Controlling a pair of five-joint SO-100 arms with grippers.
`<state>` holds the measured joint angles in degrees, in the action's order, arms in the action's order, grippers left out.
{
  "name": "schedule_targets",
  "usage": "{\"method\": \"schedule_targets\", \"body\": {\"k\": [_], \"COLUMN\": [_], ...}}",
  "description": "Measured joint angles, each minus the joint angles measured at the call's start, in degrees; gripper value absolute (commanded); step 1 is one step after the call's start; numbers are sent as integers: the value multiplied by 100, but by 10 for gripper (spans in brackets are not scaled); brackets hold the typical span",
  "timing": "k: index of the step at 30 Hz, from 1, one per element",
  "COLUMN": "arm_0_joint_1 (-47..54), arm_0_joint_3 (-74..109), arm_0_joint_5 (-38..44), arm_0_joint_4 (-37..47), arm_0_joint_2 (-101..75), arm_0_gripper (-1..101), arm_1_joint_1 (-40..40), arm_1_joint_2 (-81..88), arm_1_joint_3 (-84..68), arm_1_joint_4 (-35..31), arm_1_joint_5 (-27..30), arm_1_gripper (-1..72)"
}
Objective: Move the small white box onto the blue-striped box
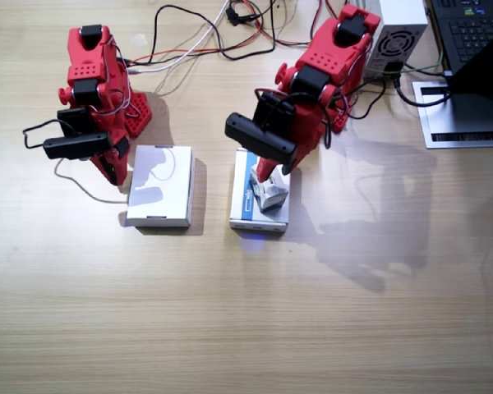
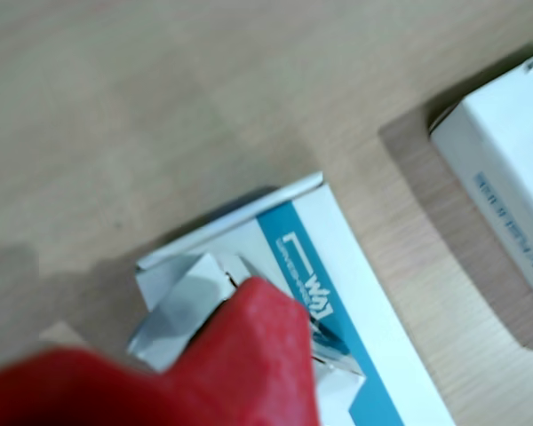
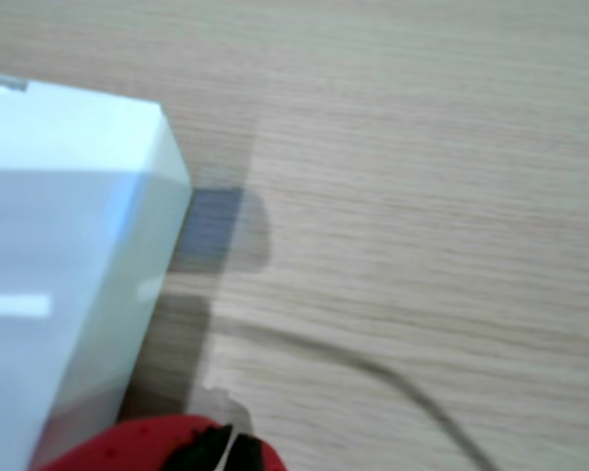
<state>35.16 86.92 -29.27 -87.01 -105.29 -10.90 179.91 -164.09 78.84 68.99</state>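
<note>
Tiny white carton sitting on the striped box, mid-frame

My left end effector [image 1: 269, 182] is clamped on the tiny white oblong carton [image 1: 272, 195], which rests on the flat white blue-striped box [image 1: 248, 209] on the wooden surface [image 1: 246, 312]; can't tell about my right end effector [image 1: 111, 168].

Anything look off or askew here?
The small box sits skewed and looks crumpled on the striped box, under the left gripper. Nothing else stands out.

Plain white flat box [image 1: 159, 185], laptop [image 1: 473, 33], cables [image 1: 199, 37]
</note>
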Motion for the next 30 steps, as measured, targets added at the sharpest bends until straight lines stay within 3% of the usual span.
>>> {"method": "schedule_targets", "body": {"k": [4,6,12,19,24,30], "arm_0_joint_1": [-325,-923,-3683,-3973,-3894,-3604], "arm_0_joint_3": [35,703,5353,8437,8622,8824], "arm_0_joint_5": [-229,-809,-2971,-3806,-3182,-3437], "arm_0_joint_4": [-246,-237,747,1767,2145,2021], "arm_0_joint_2": [-1143,-2355,-7559,-8033,-8051,-8042], "arm_0_gripper": [118,109,24,0,0,0], "arm_1_joint_1": [0,0,-360,-624,-624,-624], "arm_1_joint_2": [0,0,0,0,0,0], "arm_1_joint_3": [-35,-35,-35,-35,-35,-35], "arm_1_joint_4": [-35,-35,264,308,308,308], "arm_1_joint_5": [0,-70,-70,-466,-492,-492], "arm_1_gripper": [2,1,1,1,1,1]}}
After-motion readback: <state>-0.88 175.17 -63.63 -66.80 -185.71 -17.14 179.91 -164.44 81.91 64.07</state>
